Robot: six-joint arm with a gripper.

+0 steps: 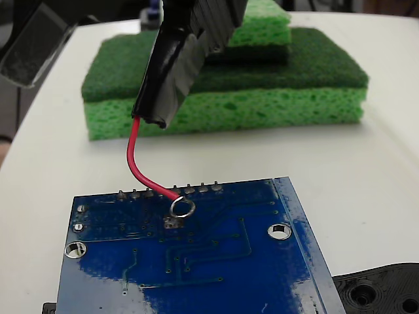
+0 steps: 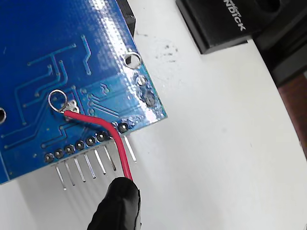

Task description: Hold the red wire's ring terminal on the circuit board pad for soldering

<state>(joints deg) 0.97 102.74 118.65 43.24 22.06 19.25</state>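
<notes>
Nearly there: the ring terminal (image 1: pixel 182 208) is hovering at the pad's (image 1: pixel 172 223) edge, not centred on it.

Clamping the red wire (image 1: pixel 135 163) by its black sleeve (image 1: pixel 160 91), the gripper (image 1: pixel 196 39) is reaching down over the circuit board (image 1: pixel 216 261); the wire is running lengthwise from the pin row (image 2: pixel 91 141) inward, ring pointing into the board, overlapping the pad only partly in the wrist view, so a small nudge is probably remaining.

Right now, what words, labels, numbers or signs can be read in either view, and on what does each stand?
"...NDICK": white letters, turned sideways and cut off, on the black block at the wrist view's top edge; the reading is uncertain.
Circuit board: no print legible in either view, only traces.
Sponges, red wire: no text.
</notes>
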